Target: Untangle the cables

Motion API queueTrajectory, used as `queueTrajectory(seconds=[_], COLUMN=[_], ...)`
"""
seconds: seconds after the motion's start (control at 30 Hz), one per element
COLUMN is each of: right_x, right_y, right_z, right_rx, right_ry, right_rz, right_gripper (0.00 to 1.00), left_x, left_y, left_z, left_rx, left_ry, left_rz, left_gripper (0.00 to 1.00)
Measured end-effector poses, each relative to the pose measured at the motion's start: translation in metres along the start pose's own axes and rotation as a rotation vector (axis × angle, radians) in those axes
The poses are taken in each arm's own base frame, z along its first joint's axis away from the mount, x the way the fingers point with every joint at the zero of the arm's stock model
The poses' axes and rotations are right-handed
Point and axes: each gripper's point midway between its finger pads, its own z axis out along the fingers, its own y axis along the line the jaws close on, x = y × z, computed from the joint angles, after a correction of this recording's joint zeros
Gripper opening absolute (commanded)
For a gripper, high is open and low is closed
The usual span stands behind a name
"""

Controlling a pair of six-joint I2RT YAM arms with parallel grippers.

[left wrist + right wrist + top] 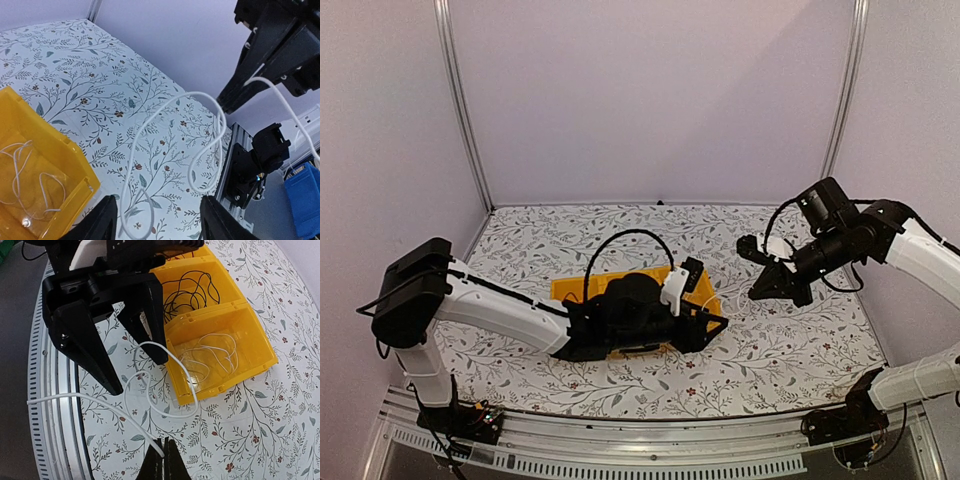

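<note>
A thick white cable (150,395) hangs in loose loops above the flowered table beside the yellow bin (260,347). My right gripper (163,460) is shut on one stretch of it, held above the table (767,285). My left gripper (160,222) hangs open over the same white cable (131,165), which runs between and under its fingers (102,360) untouched. In the bin, a thin black cable (192,290) coils in the far compartment. A thin white cable (210,355) lies in the near one.
The table's metal edge rail (42,405) runs in front of the white loops. The right arm's base (255,165) is bolted there, with a blue object (302,195) beyond it. Pale walls and frame posts (460,100) enclose the table.
</note>
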Motion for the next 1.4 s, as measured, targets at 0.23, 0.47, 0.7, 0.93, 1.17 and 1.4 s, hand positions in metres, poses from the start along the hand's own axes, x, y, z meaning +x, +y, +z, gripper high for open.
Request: queueTrajectory(seconds=[0.23,0.47,0.7,0.93,1.17,1.4], right_x=[-0.018,-0.024,-0.028,-0.045,-0.064,-0.071], right_y=[0.005,0.009,0.010,0.007,-0.037,-0.083], right_z=[-0.012,-0.015,-0.015,-0.029,-0.082,-0.127], right_rx=[-0.033,-0.055,-0.072,-0.055,0.115,0.286], right_ry=[-0.047,-0.070,-0.076,-0.116,-0.213,-0.310], right_rz=[0.000,0.001,0.008,-0.003,0.041,0.110], right_gripper=[0.00,0.00,0.00,0.00,0.00,0.00], left_x=[-0.009,-0.020,-0.045,-0.037,-0.017,-0.071], left_y=[0.008,0.017,0.019,0.036,0.086,0.073], left_z=[-0.001,-0.003,-0.004,-0.003,-0.033,-0.061], left_rx=[-0.015,-0.005,0.044,0.037,-0.140,-0.125], left_ry=[-0.041,-0.100,-0.187,-0.195,-0.166,-0.312], left_rz=[-0.056,-0.076,-0.066,-0.099,-0.136,-0.146], left_gripper=[0.52,0.39,0.01,0.00,0.00,0.00])
